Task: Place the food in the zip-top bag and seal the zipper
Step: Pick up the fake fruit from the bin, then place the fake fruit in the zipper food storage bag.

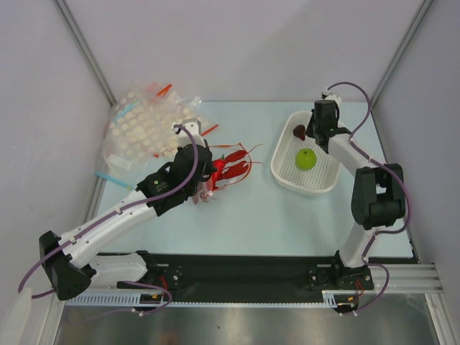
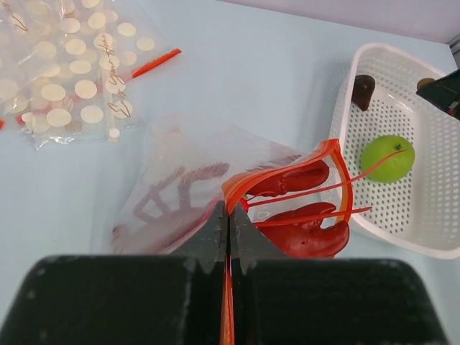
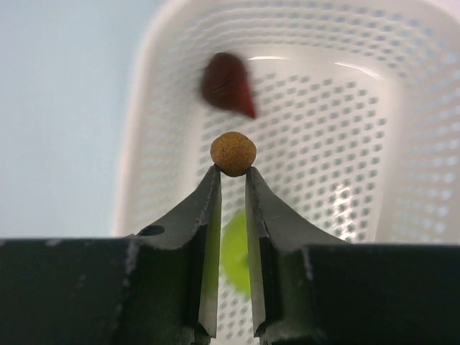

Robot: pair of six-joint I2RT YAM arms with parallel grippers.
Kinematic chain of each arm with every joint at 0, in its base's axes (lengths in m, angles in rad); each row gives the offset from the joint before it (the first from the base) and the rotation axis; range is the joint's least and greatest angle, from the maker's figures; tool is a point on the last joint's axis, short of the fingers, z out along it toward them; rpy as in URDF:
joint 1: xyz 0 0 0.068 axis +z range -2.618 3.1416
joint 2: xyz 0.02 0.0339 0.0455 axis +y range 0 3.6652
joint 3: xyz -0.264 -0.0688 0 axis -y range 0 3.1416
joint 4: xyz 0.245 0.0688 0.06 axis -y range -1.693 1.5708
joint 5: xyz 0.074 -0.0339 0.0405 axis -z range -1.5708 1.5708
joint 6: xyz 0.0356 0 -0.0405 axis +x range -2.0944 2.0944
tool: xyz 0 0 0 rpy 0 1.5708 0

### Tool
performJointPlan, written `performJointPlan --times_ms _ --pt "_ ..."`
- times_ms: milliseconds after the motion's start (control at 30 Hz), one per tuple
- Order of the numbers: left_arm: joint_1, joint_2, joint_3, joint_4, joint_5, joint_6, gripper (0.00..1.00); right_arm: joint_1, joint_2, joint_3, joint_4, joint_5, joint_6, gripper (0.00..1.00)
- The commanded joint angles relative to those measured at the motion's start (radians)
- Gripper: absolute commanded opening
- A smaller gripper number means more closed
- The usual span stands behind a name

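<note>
The red toy lobster (image 2: 316, 237) lies partly in the clear zip-top bag (image 2: 183, 176). Its tail and legs show through the plastic and its claws stick out of the mouth. The red zipper strip (image 2: 284, 171) loops open around the claws. My left gripper (image 2: 228, 210) is shut on one end of that strip, left of table centre in the top view (image 1: 205, 178), where the lobster (image 1: 233, 167) also shows. My right gripper (image 3: 231, 171) holds a small brown ball (image 3: 233, 153) at its fingertips above the white basket (image 3: 158, 108).
The white basket (image 1: 287, 176) at the right holds a green fruit (image 1: 306, 159) and a dark red-brown piece (image 1: 298, 132). A pile of dotted clear bags (image 1: 140, 129) lies at the back left, with a blue strip (image 1: 111, 177) near the left edge.
</note>
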Motion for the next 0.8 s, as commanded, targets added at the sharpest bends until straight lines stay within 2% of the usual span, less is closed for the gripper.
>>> performJointPlan --times_ms 0,300,433,600,767 --pt "0.007 -0.005 0.025 0.046 0.007 0.011 0.00 0.104 -0.182 -0.057 0.067 0.045 -0.011 0.16" --pt "0.007 -0.005 0.029 0.045 0.003 0.011 0.00 0.380 -0.615 -0.310 0.080 0.051 0.016 0.17" --pt "0.007 -0.002 0.031 0.043 0.004 0.015 0.00 0.521 -0.716 -0.344 0.057 0.059 0.000 0.17" --pt "0.007 -0.003 0.035 0.040 0.009 0.016 0.00 0.737 -0.740 -0.352 0.071 0.051 -0.056 0.17" --pt "0.007 -0.014 0.032 0.043 0.012 0.015 0.00 0.842 -0.640 -0.312 0.080 0.074 -0.097 0.17"
